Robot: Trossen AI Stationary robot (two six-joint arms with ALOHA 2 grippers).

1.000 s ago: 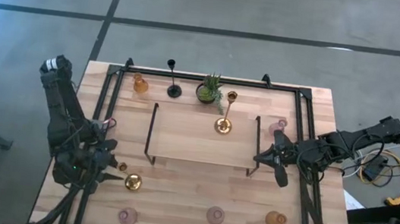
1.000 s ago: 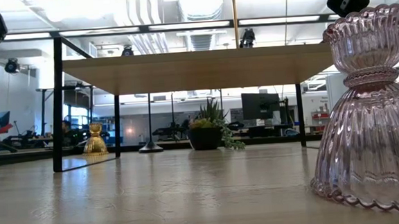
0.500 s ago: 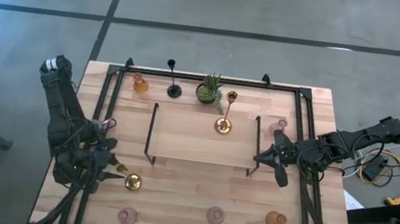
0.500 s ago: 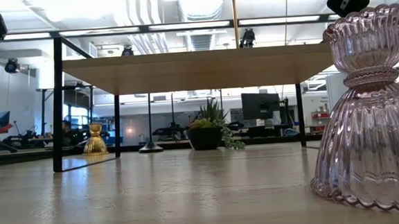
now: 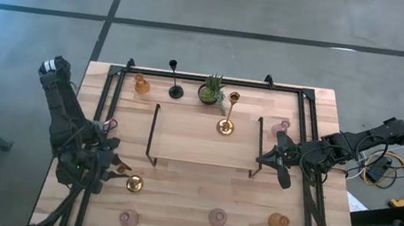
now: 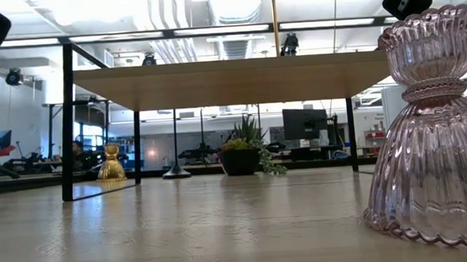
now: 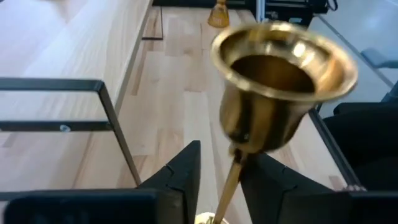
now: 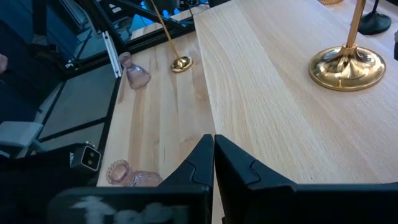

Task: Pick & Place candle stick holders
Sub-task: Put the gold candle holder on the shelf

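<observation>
A slim gold candle stick holder (image 5: 134, 184) stands upright on its round foot near the table's front left. Its cup (image 7: 283, 68) and stem show in the left wrist view. My left gripper (image 5: 112, 168) is open, with a finger on either side of the stem (image 7: 231, 180). My right gripper (image 5: 273, 160) is shut and empty over the right end of the raised wooden shelf (image 5: 190, 146). A second gold holder (image 5: 225, 126) stands on the shelf. A black holder (image 5: 176, 91) and an amber one (image 5: 141, 84) stand at the back. My left gripper's fingers come at the gold holder's stem (image 7: 231, 180) about level from the table's left, below the cup. The stem stands in the gap close to one finger (image 7: 267, 186). I cannot tell whether it touches.
A potted plant (image 5: 211, 91) stands at the back. Squat pink holders (image 5: 129, 217) (image 5: 218, 217) (image 5: 283, 127) (image 5: 110, 124) and an amber one (image 5: 277, 222) are spread over the table. A black metal frame (image 5: 111, 98) runs along the sides. One pink holder (image 6: 432, 127) looms near the low camera.
My left arm has shifted a little at the gold holder, whose foot stays where it was on the table.
</observation>
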